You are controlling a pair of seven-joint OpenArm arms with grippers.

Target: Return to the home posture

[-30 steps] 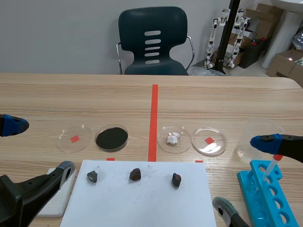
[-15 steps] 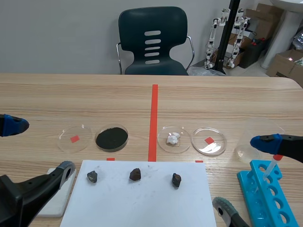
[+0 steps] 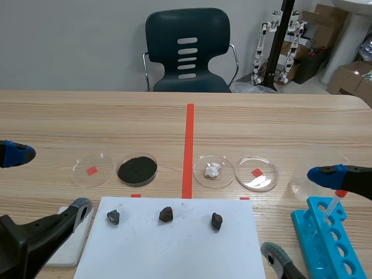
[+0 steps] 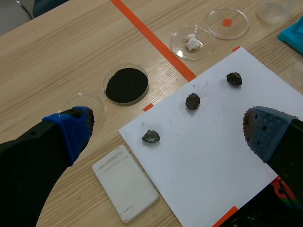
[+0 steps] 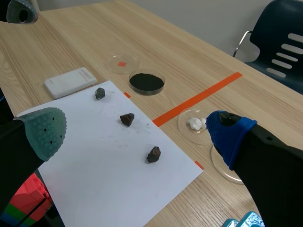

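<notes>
Grippers: left gripper [image 4: 168, 130] and right gripper [image 5: 137, 131] both stood wide apart, empty, raised at near table [image 3: 87, 122] edge, flanking white paper sheet [image 3: 168, 247]. Homing judged best done slowly, right gripper lifted clear of turquoise plastic tube rack [image 3: 328, 238]. Scene view showed most of rack; wrist views caught only slivers.
</notes>
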